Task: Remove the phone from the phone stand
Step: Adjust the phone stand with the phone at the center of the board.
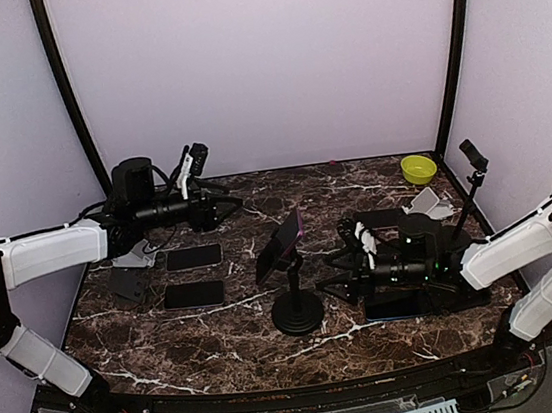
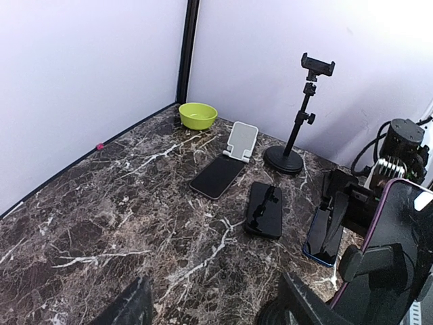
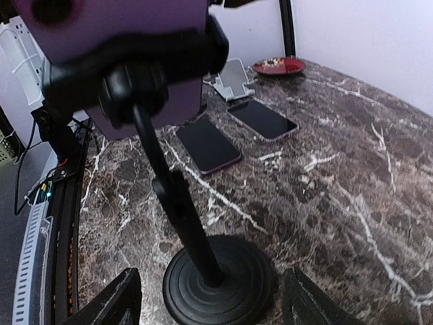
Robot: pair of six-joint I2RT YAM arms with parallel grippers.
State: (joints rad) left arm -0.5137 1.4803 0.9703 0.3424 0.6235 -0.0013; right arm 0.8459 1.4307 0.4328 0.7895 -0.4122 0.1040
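R fingers (image 3: 111, 301) nr stand (image 3: 193, 233) (phones (image 3: 206, 143) beyond)

The table (image 1: 222, 344) looks like polished stone: dark brown marble with white veins, smooth, with a dull sheen. The phone stand (image 1: 298, 310) is matt black, plastic by its look, and its round base carries fine concentric ridges. The phone (image 1: 282, 241) clamped in it has a glossy dark glass face and a satin purple back. Left of the stand, a flat-lying phone (image 1: 194, 258) shows glossy black glass. Behind and right of the stand, the green bowl (image 1: 418, 168) looks like smooth plastic.
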